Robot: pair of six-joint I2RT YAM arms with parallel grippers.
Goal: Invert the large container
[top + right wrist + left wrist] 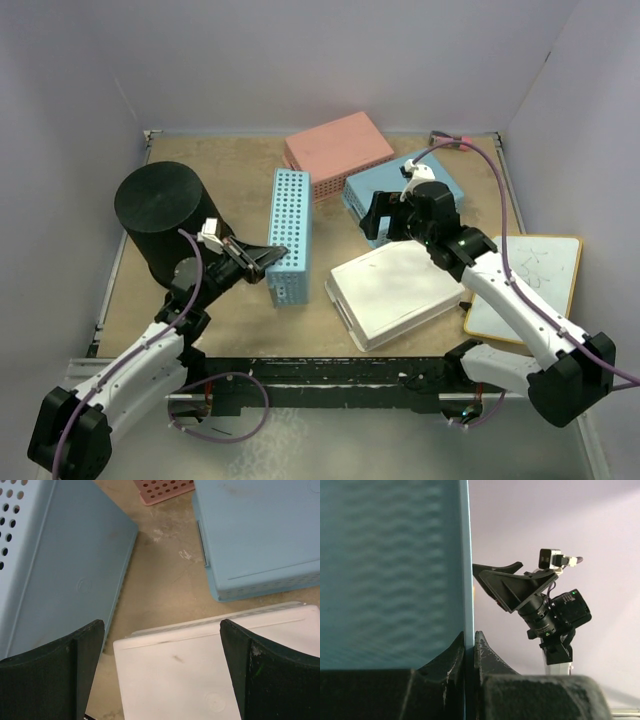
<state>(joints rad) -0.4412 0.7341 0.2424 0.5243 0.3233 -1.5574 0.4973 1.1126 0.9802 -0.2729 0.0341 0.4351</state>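
Note:
A tall black round bin stands at the far left; its upper face shows as a flat closed disc. My left gripper is just right of the bin and is shut on the thin wall of the large container, a light blue perforated basket that stands on its side. In the left wrist view the jaws pinch that blue wall. My right gripper is open and empty above the white flat container, far from the bin. The bin is out of both wrist views.
A pink basket and a blue container lie at the back. A whiteboard lies at the right. The right wrist view shows the white container, the blue basket and the blue container.

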